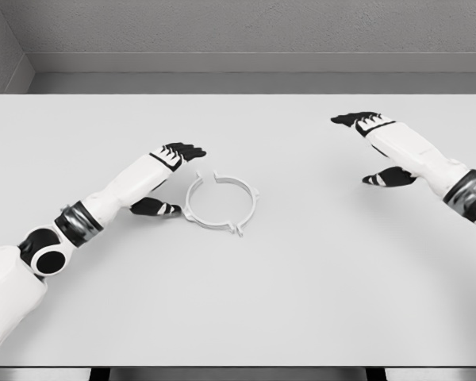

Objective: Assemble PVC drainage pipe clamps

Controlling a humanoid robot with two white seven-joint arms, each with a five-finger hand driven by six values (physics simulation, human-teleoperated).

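A white ring-shaped pipe clamp (243, 208) lies flat on the table (301, 302), a little left of the middle, with small tabs around its rim. My left hand (168, 179) is just left of the ring, fingers spread above it and thumb low beside its left edge; it holds nothing. My right hand (374, 148) hovers at the right side of the table, far from the ring, fingers relaxed and holding nothing.
The white table ends short of a grey back wall (238, 32) at the top. Its front edge (238, 367) runs along the bottom of the view.
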